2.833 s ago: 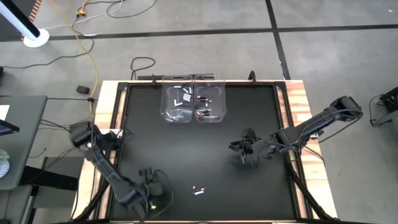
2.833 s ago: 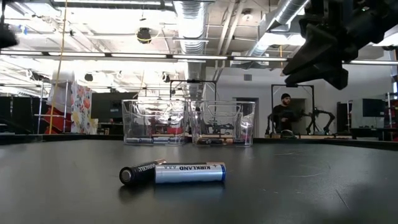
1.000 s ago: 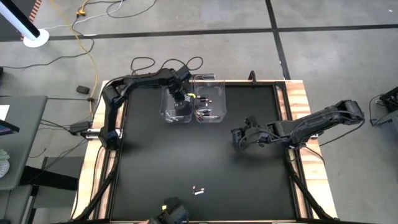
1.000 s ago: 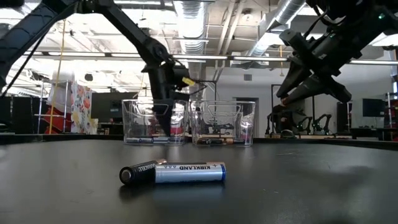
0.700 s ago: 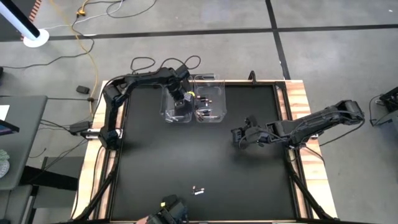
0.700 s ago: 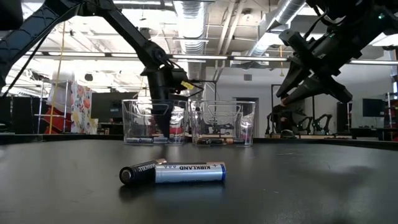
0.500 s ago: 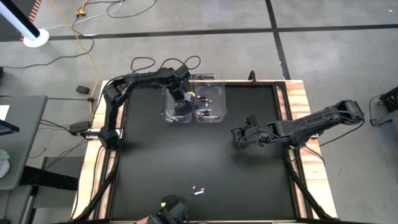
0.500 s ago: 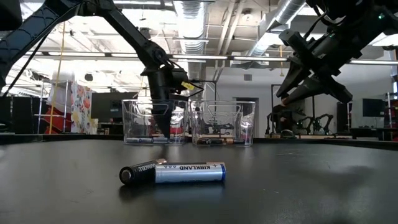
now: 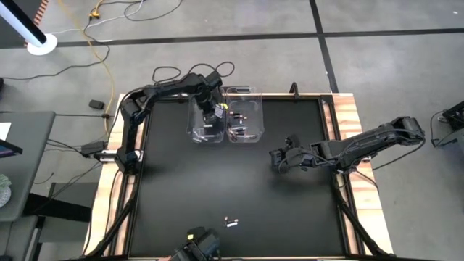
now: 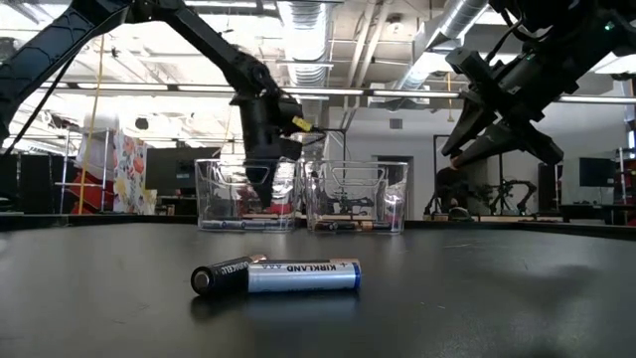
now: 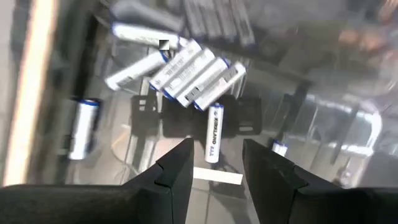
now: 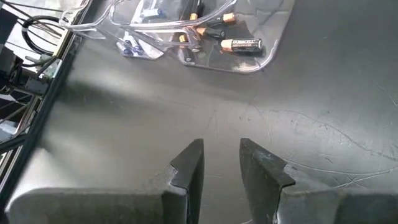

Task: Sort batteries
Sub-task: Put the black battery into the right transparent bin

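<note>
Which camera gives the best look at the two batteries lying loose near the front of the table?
The low view: the two batteries lie large and close, a dark one beside a silver one with its label readable. The high view shows them only as tiny specks on the black table. Neither wrist view shows them.

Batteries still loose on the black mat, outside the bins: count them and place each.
2: a white battery and a dark battery lying touching, end to side, near the mat's front edge, apart from both grippers.
</note>
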Controlling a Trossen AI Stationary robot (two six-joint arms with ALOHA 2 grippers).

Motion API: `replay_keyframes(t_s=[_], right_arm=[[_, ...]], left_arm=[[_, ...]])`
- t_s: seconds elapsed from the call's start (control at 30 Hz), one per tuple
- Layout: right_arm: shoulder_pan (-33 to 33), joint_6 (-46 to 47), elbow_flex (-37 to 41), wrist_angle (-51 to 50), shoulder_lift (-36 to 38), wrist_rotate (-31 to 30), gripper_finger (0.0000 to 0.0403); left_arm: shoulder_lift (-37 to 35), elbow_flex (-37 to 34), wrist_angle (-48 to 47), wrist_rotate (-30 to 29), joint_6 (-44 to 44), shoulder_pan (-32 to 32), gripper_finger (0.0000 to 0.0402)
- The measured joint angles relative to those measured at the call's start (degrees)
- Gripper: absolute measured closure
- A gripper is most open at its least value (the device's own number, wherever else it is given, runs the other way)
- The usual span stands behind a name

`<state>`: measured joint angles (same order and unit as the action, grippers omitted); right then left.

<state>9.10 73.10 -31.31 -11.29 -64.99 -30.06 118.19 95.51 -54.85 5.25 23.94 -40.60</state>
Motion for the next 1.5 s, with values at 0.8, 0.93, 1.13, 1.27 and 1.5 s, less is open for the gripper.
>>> replay_keyframes(t_s=[0.8,0.93,1.13,1.27,1.5], right_arm=[[-0.26,-9.75,0.00,-0.25,0.02,0.05,0.0281],[0.33,-11.06,0.00,1.85,0.01,0.55,0.0281],[0.34,-25.64,0.02,9.60,0.02,6.66,0.0281],[2.23,-35.81,-1.55,11.68,0.00,7.69,0.0281],[5.74,-47.80,-8.59,11.56,0.00,7.66,0.0281]], left_arm=[[-32.67,-16.27,12.89,3.89,-22.81,20.08,0.0269],[-42.17,-28.54,21.67,-0.45,-28.82,28.56,0.0269],[-52.07,-40.47,21.03,-2.46,-35.82,36.66,0.0269],[-56.50,-46.46,23.11,-3.23,-40.32,40.72,0.0269],[-61.01,-55.77,32.92,-4.28,-40.96,44.87,0.0269]])
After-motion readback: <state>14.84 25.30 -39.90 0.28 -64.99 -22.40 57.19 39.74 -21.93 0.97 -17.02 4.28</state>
